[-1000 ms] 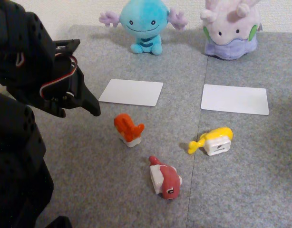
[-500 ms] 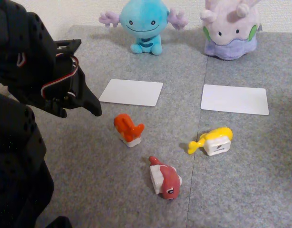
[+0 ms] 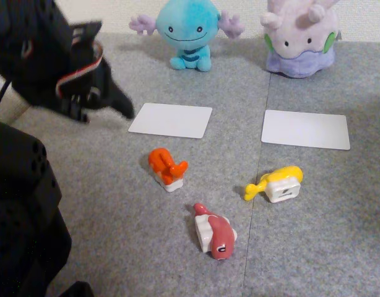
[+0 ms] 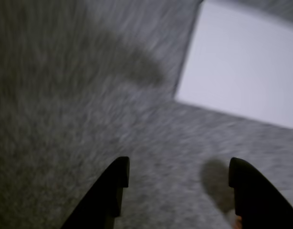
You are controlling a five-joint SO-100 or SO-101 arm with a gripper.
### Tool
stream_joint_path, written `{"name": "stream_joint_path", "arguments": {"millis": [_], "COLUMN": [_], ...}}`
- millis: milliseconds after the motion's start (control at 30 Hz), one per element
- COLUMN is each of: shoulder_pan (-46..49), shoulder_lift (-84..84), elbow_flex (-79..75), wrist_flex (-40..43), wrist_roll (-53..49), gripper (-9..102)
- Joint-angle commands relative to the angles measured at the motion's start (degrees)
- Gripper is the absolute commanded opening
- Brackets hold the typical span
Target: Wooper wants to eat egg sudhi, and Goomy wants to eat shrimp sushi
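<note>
Lifting clear of its spot of a moment ago, the black arm now carries its hand (image 3: pixel 125 110) higher and farther back in the fixed view, blurred with motion, its tip poised just off the left edge of the left white card (image 3: pixel 171 120); the toys and plush figures have not shifted. In the wrist view the hand (image 4: pixel 177 174) hangs part open with nothing between its two dark fingers (image 4: pixel 115 179), above grey carpet, with a corner of the white card (image 4: pixel 242 67) ahead. On the grey tabletop (image 3: pixel 301 247), the shrimp sushi (image 3: pixel 166 167) sits below the left card, the egg sudhi (image 3: pixel 278 182) lies to its right below the right white card (image 3: pixel 306 129), and a dark-red-topped sushi (image 3: pixel 215 231) lies nearest the camera. Wooper (image 3: pixel 185 31) sits behind the left card and Goomy (image 3: pixel 299 37) behind the right one, along the wall.
</note>
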Motion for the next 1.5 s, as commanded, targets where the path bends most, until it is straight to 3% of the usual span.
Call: {"name": "stream_joint_path", "arguments": {"millis": [0,367,633,767,1100,1300,1467], "shoulder_pan": [2.0,8.3,14.1,18.0,30.2,29.0,28.7], "shoulder_lift": [1.1,1.1,1.1,1.1,-0.1,-3.1,-5.9], "elbow_flex": [-6.2,-24.1,-33.7,-34.0,-33.1,-27.5,-21.2], "wrist_flex": [3.0,27.8,46.4,51.9,52.6,51.1,43.1], "wrist_roll": [-0.4,-13.5,-29.7,-39.9,-60.7,-61.4,-60.0], "gripper": [25,25,25,25,25,25,25]}}
